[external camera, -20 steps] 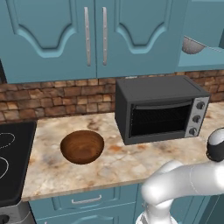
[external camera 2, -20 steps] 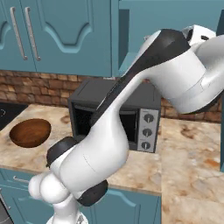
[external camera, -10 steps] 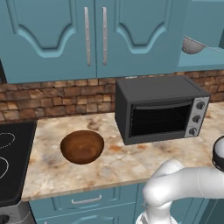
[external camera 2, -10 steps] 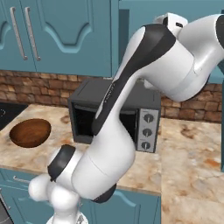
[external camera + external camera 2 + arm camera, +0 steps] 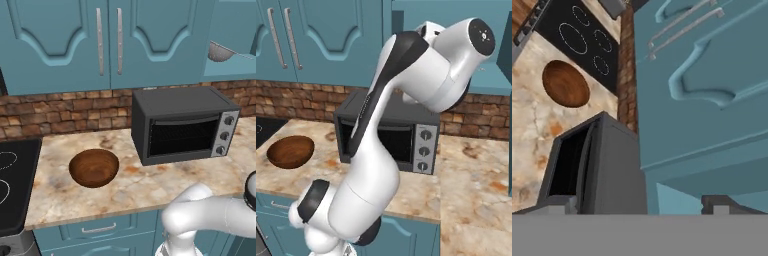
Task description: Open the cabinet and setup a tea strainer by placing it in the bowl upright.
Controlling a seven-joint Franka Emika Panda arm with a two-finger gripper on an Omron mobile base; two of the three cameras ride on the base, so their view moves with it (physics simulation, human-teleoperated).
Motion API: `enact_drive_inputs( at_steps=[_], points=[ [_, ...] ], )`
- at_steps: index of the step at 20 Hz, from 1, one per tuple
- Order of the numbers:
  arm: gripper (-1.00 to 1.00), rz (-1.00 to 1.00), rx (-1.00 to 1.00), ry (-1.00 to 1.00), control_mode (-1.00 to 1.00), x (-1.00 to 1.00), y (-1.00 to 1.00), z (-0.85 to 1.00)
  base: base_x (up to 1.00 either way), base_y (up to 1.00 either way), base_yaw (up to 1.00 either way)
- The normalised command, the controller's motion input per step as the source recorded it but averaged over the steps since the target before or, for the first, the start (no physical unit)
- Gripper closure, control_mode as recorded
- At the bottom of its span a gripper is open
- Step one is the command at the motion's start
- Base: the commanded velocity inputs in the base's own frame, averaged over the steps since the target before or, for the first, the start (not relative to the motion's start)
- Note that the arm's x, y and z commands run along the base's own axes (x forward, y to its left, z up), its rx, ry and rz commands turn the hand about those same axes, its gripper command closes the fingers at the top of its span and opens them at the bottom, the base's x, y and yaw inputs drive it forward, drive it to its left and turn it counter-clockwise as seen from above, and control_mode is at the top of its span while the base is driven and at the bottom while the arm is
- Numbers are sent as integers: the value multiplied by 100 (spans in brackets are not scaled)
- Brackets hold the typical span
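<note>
Left base view: silvery perforated metal tea strainer (image 5: 221,51) upper right, in the opened teal cabinet (image 5: 234,40); brown wooden bowl (image 5: 94,167) lower left on the speckled counter (image 5: 140,186).
Right base view: black toaster oven (image 5: 390,135) centre.
Hand view: gripper (image 5: 639,205) at bottom edge, grip state cannot be told.

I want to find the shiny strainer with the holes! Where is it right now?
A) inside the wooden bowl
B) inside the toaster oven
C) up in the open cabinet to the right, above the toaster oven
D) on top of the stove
C: the tea strainer sits up on the shelf of the open cabinet, higher than the toaster oven, while the bowl on the counter holds nothing.
</note>
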Motion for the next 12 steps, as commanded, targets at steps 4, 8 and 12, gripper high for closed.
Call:
enact_drive_inputs(
  at_steps=[4, 8, 12],
  points=[
    [-100, -6, 16, -2, -100, 37, 25, 0, 0, 0, 0],
    [-100, -8, 14, -1, -100, 50, 8, 1, 0, 0, 0],
    [-100, -1, -1, 0, -100, 63, 0, -4, 0, 0, 0]
  ],
)
